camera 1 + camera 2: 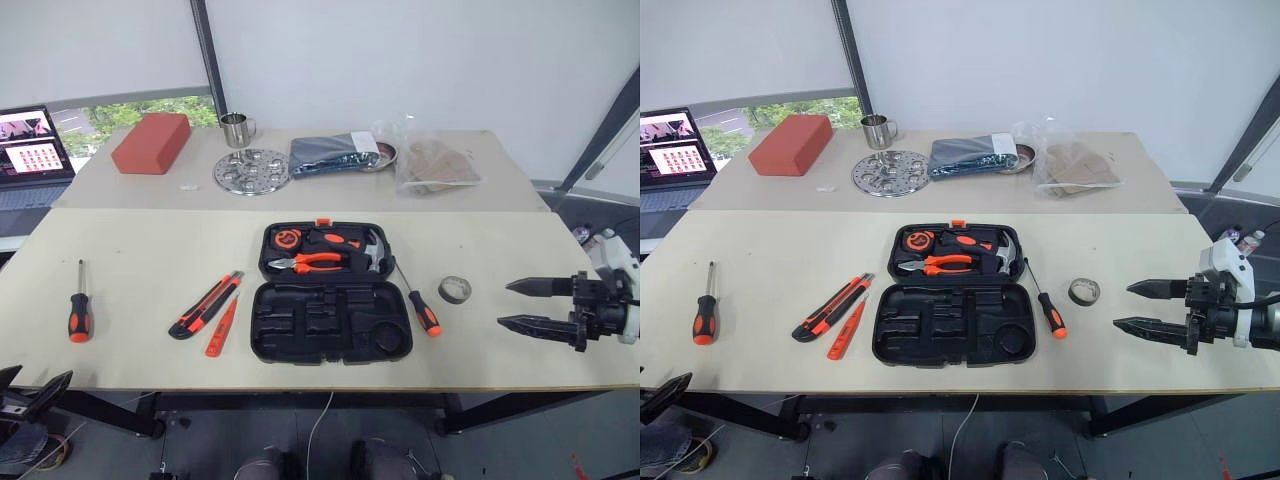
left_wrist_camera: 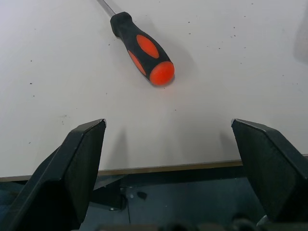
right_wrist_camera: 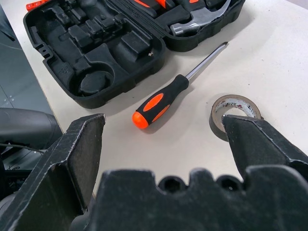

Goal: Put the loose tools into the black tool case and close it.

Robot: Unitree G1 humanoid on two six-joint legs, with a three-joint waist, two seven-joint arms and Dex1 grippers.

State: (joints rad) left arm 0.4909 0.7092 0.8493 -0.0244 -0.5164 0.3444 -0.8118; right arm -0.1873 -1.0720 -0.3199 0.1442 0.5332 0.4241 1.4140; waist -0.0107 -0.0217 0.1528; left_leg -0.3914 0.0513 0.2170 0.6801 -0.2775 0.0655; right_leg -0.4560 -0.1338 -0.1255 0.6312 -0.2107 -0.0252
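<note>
Your black tool case [image 1: 330, 320] lies open near the middle of the front table [image 1: 130, 350]. Its far half holds the pliers [image 1: 318, 262], hammer [image 1: 372, 252] and round tape measure [image 1: 286, 238]. The near half, with its moulded slots, is empty.

Loose tools as you see them:
- One screwdriver [image 1: 79, 315] lies far out on the left of the table, handle toward you, well apart from the case.
- The utility knife [image 1: 205, 305] and the thin orange pen-like tool [image 1: 221, 327] lie side by side just left of the case, both angled the same way.
- A second screwdriver [image 1: 418, 302] lies just beside the case's right edge, handle toward the front edge.
- The small tape roll [image 1: 455, 290] lies flat to the right of that screwdriver, near it but not touching.

Your right gripper [image 1: 522, 304] hovers over the right end of the table, fingers spread wide, nothing between them; it points toward the tape roll and the second screwdriver. Your left gripper [image 2: 168, 159] sits at the front-left table edge, fingers also wide apart and empty, with the left screwdriver's handle ahead of it.

On the rear table [image 1: 500, 190] you have a red block [image 1: 152, 142], metal mug [image 1: 236, 128], perforated round metal plate [image 1: 251, 170], dark folded bag [image 1: 332, 153] and clear plastic bag [image 1: 430, 160]. A laptop [image 1: 32, 150] stands at the far left.
</note>
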